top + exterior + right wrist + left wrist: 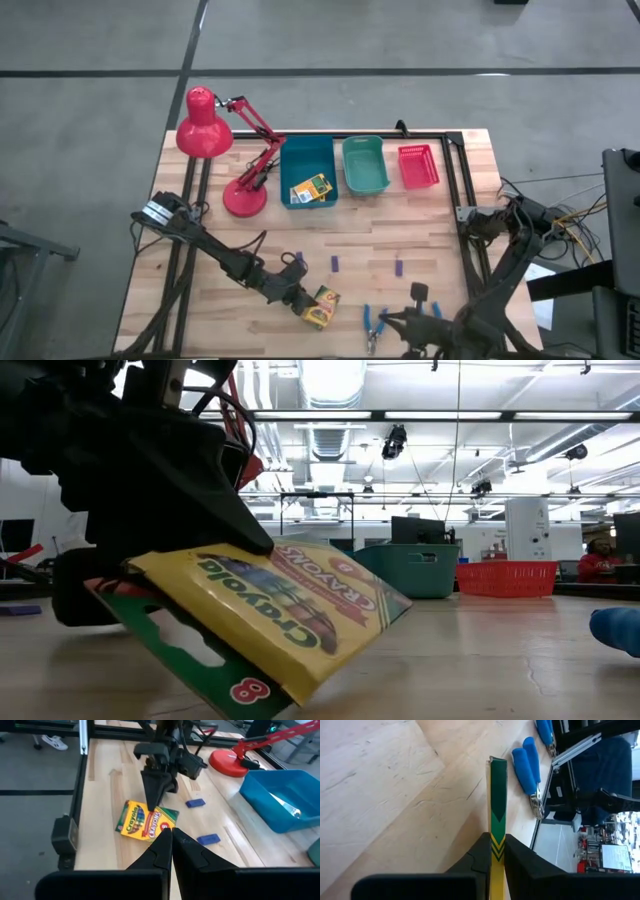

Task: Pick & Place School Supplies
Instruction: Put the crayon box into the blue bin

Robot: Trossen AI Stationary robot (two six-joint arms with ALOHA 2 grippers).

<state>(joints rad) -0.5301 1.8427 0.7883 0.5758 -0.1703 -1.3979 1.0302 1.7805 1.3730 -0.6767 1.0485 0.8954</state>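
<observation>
From above, the red desk lamp [225, 150] crowds the tabletop [420, 230] at ten o'clock, with the left arm reaching across the wood below it. The left hand [303, 300] sits low near seven o'clock, pinched tight on the edge of a crayon box [321, 306], which tilts with one corner on the wood, just off the near edge. Purple blocks [335, 263] lie scattered across the open middle strip. At twelve o'clock the blue bin [308, 170], with a yellow-and-white packet [310, 189] inside, the teal bin [365, 165] and the red bin [418, 166] line the far edge. The right hand [392, 322] waits, closed on nothing, at five o'clock beside the blue-handled tools [374, 322].
</observation>
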